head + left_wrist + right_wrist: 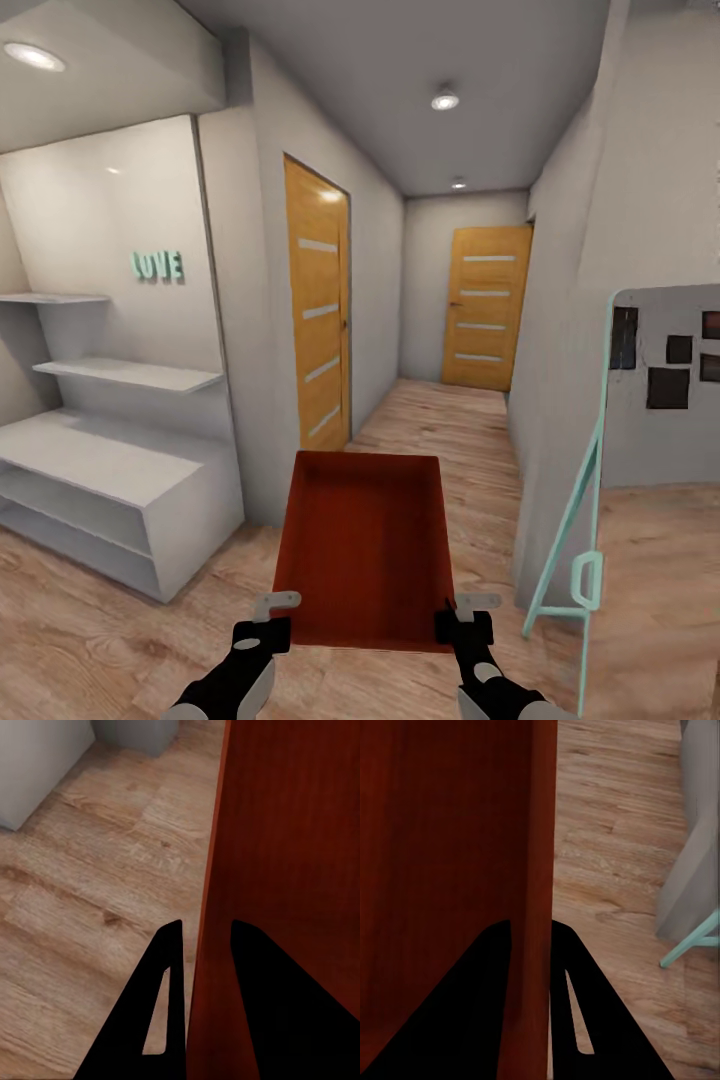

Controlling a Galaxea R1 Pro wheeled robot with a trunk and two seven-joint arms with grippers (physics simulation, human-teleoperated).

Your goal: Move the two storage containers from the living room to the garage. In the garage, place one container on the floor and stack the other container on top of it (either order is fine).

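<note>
the left gripper [272, 622] and the right gripper [465, 622] sit at the near corners of one storage container [365, 545], which is carried between them above the wood-plank floor [120, 640]. in the left wrist view the left gripper [201, 952] has one finger outside the container [292, 832] wall and one inside, pinching that wall. in the right wrist view the right gripper [531, 945] straddles the opposite wall of the container [442, 832] in the same way, pressed onto it from both faces. the container is an orange-red open-top bin, its opening facing up, its long axis running away from the grippers.

beyond the left gripper and to its left stands a low white shelf unit [100, 480] with stepped shelves, and turquoise letters [157, 265] are fixed on the wall above it. to the right of the right gripper, near it, stands a turquoise-framed mirror [640, 400] with dark wall pictures reflected in it, leaning on a folding frame; a piece of that frame [690, 949] shows in the right wrist view just beside a grey wall corner [694, 855].

ahead of the container a narrow corridor runs on. a wooden door [318, 310] with pale horizontal strips is set in the corridor's left wall. a second door of the same pattern [487, 308] closes the far end. recessed ceiling lights [445, 100] are set above the corridor.
</note>
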